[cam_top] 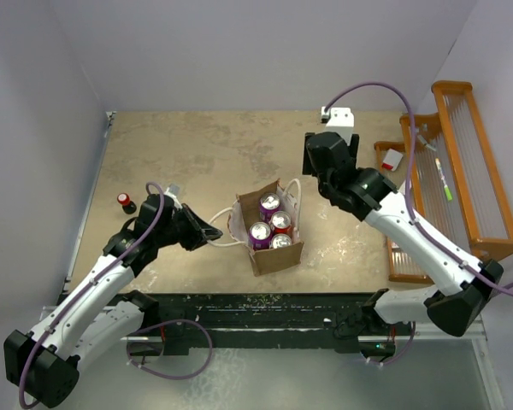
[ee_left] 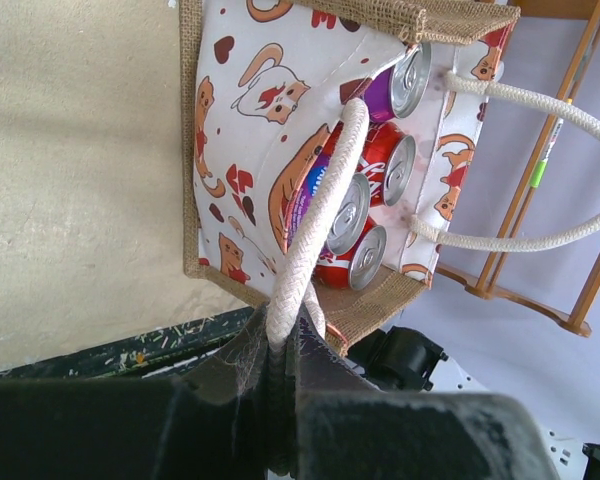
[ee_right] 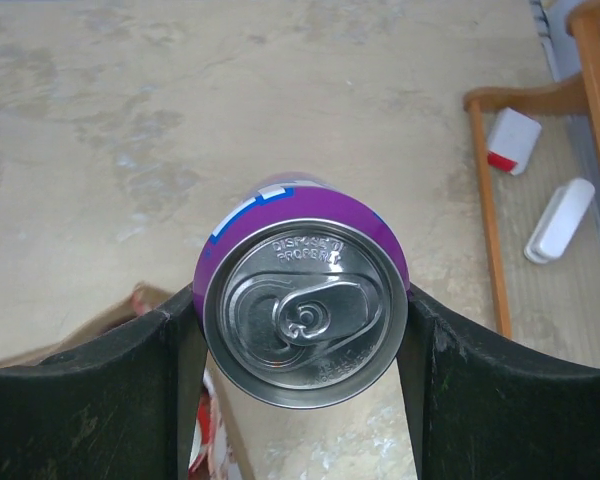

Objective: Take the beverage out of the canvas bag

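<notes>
1. The canvas bag (cam_top: 276,256) stands open-mouthed near the middle of the worktop (cam_top: 197,154), towards its near edge. Its pale lining, printed with cats and hearts, shows in the left wrist view.
2. Four cans (cam_top: 259,233) stand upright inside the bag, packed together: two purple and two red, all tops up.
3. The left tool (ee_left: 280,350) is pinched narrow on the bag's left rope handle (ee_left: 325,190), the white cord running taut from the bag's rim into its closed jaws.
4. The other rope handle (cam_top: 292,192) lies loose over the bag's far-right side.
5. The right tool (ee_right: 302,300) holds a fifth drink, a purple can (ee_right: 305,335), upright and gripped on both sides just below its rim.
6. That can is outside the bag, over bare worktop to the bag's far right. A corner of the bag shows at the lower left of the right wrist view. The can's base is well clear of the worktop.
7. A wooden rack (cam_top: 462,171) lies along the right edge, and a small red-capped bottle (cam_top: 126,202) stands at the left.
</notes>
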{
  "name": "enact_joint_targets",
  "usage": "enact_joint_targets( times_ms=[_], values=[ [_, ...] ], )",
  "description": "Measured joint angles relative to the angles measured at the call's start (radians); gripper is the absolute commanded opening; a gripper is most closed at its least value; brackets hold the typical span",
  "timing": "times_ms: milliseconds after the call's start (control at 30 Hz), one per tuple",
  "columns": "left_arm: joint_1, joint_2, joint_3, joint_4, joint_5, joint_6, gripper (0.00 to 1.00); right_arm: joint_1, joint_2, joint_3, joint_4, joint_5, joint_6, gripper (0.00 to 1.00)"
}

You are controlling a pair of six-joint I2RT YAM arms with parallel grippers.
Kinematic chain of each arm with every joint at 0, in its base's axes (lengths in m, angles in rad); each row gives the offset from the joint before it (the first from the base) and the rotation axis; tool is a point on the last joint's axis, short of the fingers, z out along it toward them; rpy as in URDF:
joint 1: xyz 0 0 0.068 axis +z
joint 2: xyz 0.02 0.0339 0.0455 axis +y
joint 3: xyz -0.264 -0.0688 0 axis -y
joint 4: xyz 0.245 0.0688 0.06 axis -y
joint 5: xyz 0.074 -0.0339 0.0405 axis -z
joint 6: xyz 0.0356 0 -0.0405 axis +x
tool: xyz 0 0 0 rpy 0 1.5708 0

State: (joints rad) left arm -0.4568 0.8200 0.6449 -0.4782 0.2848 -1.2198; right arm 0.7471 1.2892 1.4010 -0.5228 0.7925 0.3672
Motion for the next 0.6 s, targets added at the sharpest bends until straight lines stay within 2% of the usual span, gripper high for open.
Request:
enact_joint_targets(
  times_ms=[133, 367, 600],
  values=[
    [0.000, -0.003, -0.002, -0.001, 0.000, 0.000, 0.00, -0.084, 0.045, -0.033, 0.006, -0.008, 0.048, 0.00],
    [0.000, -0.018, -0.002, -0.006, 0.002, 0.000, 0.00, -0.143, 0.152, -0.119, 0.006, -0.068, 0.111, 0.00],
    [0.000, -0.037, -0.002, -0.026, 0.009, 0.000, 0.00, -0.219, 0.240, -0.132, 0.031, -0.124, 0.155, 0.00]
  ],
)
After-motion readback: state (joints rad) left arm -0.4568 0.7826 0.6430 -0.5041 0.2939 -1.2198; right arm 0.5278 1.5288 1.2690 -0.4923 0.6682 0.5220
